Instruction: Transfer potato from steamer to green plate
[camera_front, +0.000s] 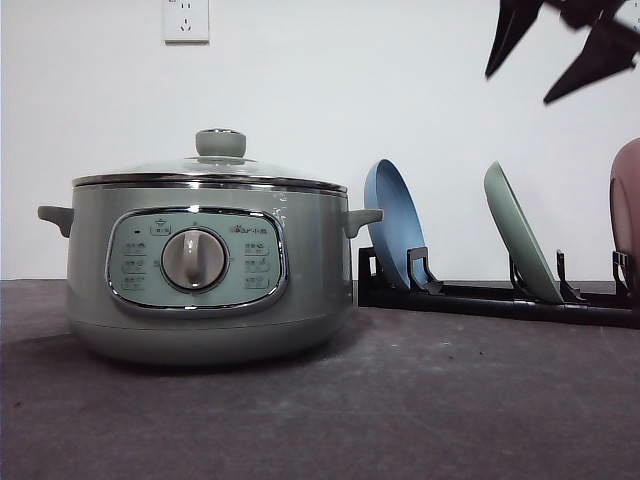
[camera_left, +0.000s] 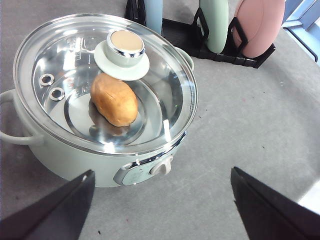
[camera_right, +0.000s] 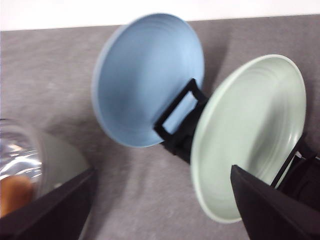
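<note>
1. Potato (camera_left: 114, 99) lying inside steamer (camera_front: 205, 265), sealed under closed glass lid (camera_left: 165, 85) with green knob (camera_left: 125, 47).
2. Green plate (camera_right: 250, 135) standing on edge in black rack (camera_front: 480, 295), beside blue plate (camera_right: 147, 77).
3. Left gripper (camera_left: 160, 210) spread wide, empty, in front of steamer.
4. Right gripper (camera_right: 160, 210) equally wide, empty, near plates.
5. Risks: lid slipping by its smooth knob; upright plate tipping or dragging rack when pulled.
</note>
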